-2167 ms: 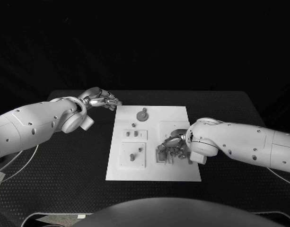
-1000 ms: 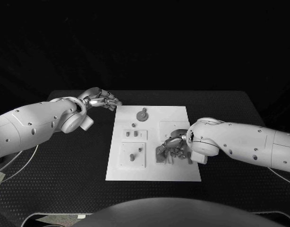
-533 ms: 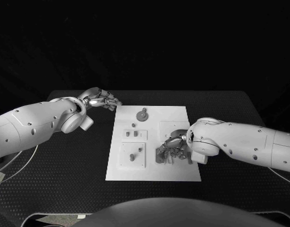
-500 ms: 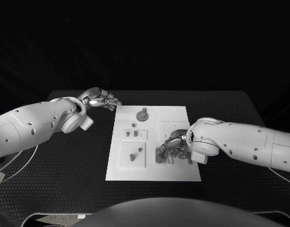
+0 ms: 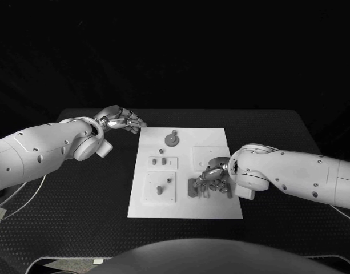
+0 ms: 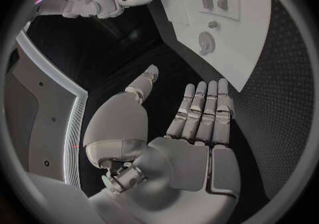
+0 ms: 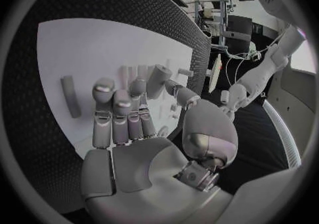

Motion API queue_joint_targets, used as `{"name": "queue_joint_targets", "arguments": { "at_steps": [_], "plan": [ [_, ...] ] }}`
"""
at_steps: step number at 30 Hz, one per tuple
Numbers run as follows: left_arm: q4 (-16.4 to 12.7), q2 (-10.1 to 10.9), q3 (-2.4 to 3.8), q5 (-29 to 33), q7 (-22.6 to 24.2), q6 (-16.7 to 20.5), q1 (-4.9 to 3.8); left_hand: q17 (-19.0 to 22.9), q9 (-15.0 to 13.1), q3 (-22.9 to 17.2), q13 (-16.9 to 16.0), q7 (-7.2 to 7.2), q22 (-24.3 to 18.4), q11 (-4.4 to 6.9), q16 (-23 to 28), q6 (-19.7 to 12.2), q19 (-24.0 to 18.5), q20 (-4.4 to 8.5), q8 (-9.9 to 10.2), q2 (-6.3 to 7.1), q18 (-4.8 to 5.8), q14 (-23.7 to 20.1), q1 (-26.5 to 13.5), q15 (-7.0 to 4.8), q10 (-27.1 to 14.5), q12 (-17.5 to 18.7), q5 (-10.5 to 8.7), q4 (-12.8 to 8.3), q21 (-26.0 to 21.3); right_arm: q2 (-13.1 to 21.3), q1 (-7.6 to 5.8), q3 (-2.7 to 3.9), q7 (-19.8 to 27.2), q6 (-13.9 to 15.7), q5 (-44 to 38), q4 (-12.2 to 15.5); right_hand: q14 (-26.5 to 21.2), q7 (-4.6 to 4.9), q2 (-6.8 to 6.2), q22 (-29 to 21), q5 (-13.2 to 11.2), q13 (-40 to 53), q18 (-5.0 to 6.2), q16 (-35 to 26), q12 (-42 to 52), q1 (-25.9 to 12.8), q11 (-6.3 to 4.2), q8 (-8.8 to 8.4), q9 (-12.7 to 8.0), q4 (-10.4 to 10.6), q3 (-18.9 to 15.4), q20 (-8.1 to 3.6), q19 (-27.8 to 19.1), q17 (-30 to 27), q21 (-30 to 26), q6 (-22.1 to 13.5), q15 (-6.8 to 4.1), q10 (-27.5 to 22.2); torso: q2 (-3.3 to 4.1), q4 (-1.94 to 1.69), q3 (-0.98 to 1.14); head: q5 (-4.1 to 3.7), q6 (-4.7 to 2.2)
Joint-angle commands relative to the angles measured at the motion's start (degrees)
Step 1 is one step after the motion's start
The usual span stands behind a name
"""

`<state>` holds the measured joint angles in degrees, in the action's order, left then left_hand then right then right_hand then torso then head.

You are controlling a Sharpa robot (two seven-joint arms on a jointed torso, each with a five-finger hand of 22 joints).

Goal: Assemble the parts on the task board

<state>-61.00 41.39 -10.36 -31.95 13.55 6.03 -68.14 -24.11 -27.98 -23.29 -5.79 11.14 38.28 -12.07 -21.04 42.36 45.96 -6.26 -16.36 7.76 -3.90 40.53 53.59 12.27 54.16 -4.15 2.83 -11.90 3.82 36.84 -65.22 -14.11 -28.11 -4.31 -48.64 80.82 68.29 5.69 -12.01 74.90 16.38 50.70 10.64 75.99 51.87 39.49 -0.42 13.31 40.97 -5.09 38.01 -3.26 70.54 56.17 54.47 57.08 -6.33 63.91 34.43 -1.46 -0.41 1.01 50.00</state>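
The task board (image 5: 183, 171), a white rectangular plate, is laid flat on the table between the two hands, with the left hand (image 5: 124, 120) just off its far corner and the right hand (image 5: 213, 174) over its near right part. A round grey part (image 5: 171, 138) with a stub is seen near the left hand's fingertips. Small upright grey parts (image 5: 161, 162) are set in two raised square blocks. An oblong grey part (image 5: 193, 188) is lain flat just beside the right hand's fingers (image 7: 113, 108).

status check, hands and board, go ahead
Left hand open, off task board. Right hand open over grey parts. Nothing in the way.
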Motion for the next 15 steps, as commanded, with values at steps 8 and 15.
{"name": "queue_joint_targets", "arguments": {
  "at_steps": [8, 15],
  "plan": [
    [0.01, -0.07, 0.05, 0.35, 0.48, -0.83, -0.05, -0.11, 0.06, -0.03, 0.06, 1.53, -0.11, 0.03, 0.27, -0.42, -0.24, -0.19, 0.09, -0.39, -1.18, -0.39, -0.14, -0.08, -0.33, 0.19, 0.07, -0.25, 0.23, 2.35, -0.67, 0.31, 2.12, 3.48, -6.66, 3.29, 0.55, -0.24, -0.37, 0.93, -0.26, -0.17, 4.36, 0.17, 0.29, 1.24, -0.5, 0.38, 0.28, -0.96, -0.1, -0.31, 0.6, 0.05, 0.53, 0.77, -0.61, 0.66, 0.02, 0.0, 0.0, 0.01, 0.0],
    [-0.24, 0.28, 0.05, 0.35, 0.46, -0.7, -0.05, -0.12, 0.05, -0.03, 0.07, 1.52, -0.11, 0.04, 0.26, -0.4, -0.23, -0.19, 0.07, -0.44, -1.19, -0.37, -0.15, -0.08, -0.3, 0.18, 0.07, -0.25, 0.24, 3.98, -0.66, 0.45, 5.91, 0.75, -8.68, 6.1, 1.48, -0.57, 0.25, 0.86, -0.27, -0.37, 4.36, 0.26, 0.46, 3.07, -0.83, 0.72, 0.57, -2.48, -0.03, -0.59, 1.43, -0.01, 0.82, 1.47, -0.94, 1.58, 0.08, 0.03, 0.04, 0.01, 0.0]
  ]
}}
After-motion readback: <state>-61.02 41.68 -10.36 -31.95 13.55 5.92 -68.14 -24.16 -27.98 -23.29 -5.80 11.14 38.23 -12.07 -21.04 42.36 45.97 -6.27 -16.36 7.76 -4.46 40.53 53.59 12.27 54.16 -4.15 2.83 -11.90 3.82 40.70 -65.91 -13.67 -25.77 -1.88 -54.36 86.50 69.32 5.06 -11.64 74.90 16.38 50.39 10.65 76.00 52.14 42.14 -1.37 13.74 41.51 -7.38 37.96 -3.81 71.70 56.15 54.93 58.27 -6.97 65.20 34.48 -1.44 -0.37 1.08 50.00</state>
